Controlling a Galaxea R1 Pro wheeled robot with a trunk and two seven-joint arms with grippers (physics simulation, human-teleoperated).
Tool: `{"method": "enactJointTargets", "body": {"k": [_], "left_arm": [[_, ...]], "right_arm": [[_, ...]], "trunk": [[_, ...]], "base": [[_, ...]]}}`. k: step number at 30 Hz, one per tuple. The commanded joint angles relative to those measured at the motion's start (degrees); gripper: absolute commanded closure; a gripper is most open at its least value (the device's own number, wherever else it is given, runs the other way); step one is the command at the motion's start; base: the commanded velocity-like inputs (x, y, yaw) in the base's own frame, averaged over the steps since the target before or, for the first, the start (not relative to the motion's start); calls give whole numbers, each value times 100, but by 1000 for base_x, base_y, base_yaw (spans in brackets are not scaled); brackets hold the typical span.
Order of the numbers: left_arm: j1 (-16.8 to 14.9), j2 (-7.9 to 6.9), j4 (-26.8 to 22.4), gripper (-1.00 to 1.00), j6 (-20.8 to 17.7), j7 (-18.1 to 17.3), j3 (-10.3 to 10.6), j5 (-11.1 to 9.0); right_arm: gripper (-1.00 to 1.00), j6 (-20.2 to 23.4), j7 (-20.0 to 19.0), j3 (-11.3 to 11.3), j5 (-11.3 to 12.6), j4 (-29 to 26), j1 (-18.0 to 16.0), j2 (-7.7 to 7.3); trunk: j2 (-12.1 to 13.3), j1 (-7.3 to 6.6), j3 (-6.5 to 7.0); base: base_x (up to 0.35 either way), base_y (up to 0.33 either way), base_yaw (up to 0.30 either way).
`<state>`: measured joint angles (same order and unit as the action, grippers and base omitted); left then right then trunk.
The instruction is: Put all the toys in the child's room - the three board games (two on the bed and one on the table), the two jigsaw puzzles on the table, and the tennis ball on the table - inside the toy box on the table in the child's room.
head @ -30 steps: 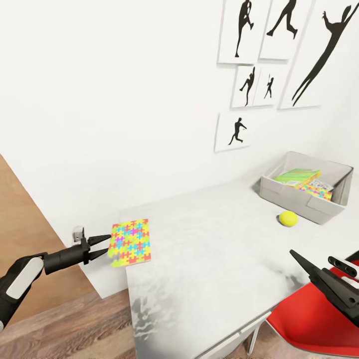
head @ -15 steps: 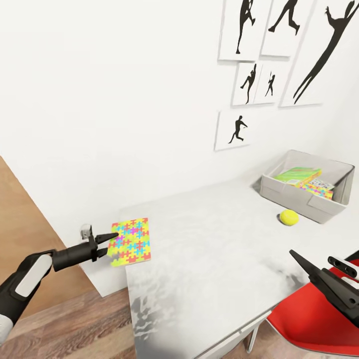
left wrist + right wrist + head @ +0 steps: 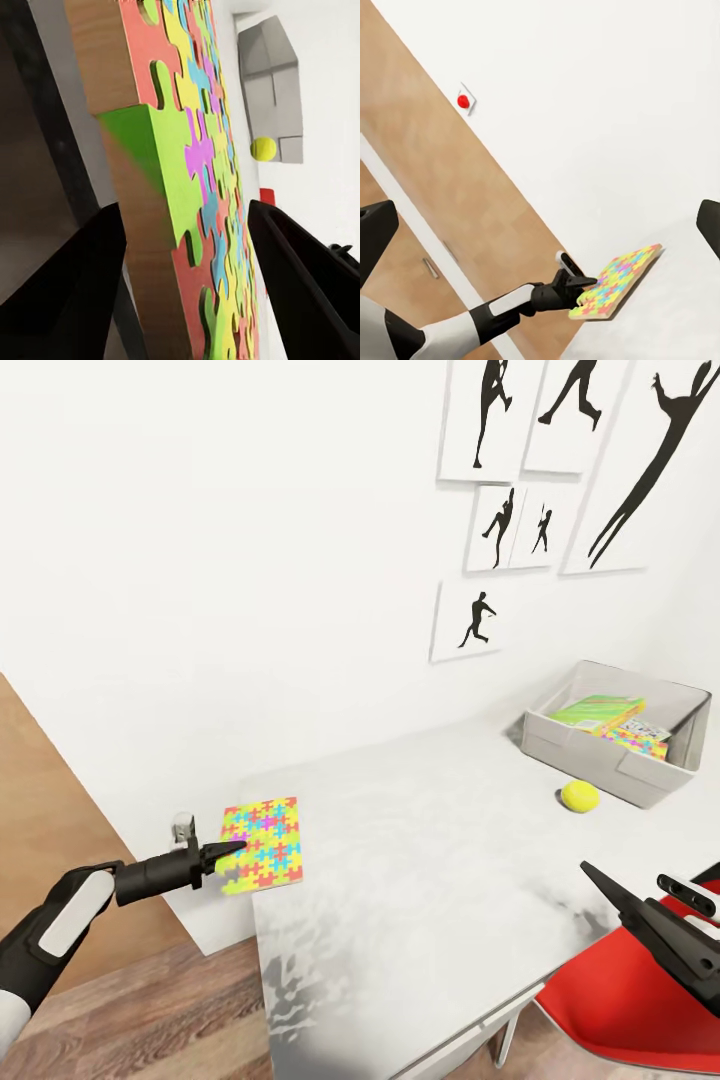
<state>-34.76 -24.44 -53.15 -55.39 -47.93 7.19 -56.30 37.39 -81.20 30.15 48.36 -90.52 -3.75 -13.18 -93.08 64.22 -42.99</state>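
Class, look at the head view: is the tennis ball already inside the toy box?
No, the tennis ball lies on the table just outside the toy box.

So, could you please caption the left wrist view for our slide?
Left gripper fingers open astride the jigsaw puzzle edge, tennis ball beyond.

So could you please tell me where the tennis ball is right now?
In the head view the tennis ball sits on the table at the right, just in front of the toy box, far from the jigsaw puzzle.
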Motion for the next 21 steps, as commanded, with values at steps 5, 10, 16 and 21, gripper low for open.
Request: {"method": "enactJointTargets", "body": {"k": [5, 10, 16, 21], "left_arm": [[3, -17, 3, 100, 61, -73, 6, 93], [4, -41, -1, 100, 60, -84, -7, 84], [12, -56, -260, 100, 57, -92, 6, 80], [47, -80, -454, 100, 48, -93, 2, 49]], "right_arm": [[-100, 58, -10, -12, 16, -1, -3, 2], [-100, 58, -4, -26, 16, -1, -3, 8], [-100, 56, -1, -35, 16, -1, -3, 8], [-100, 57, -1, -36, 16, -1, -3, 8]], "trunk": [[-2, 0, -5], [-2, 0, -5], [-2, 0, -5], [118, -66, 49]], "base": [[0, 0, 0], [-39, 0, 0], [-103, 9, 0], [-9, 1, 0]]}}
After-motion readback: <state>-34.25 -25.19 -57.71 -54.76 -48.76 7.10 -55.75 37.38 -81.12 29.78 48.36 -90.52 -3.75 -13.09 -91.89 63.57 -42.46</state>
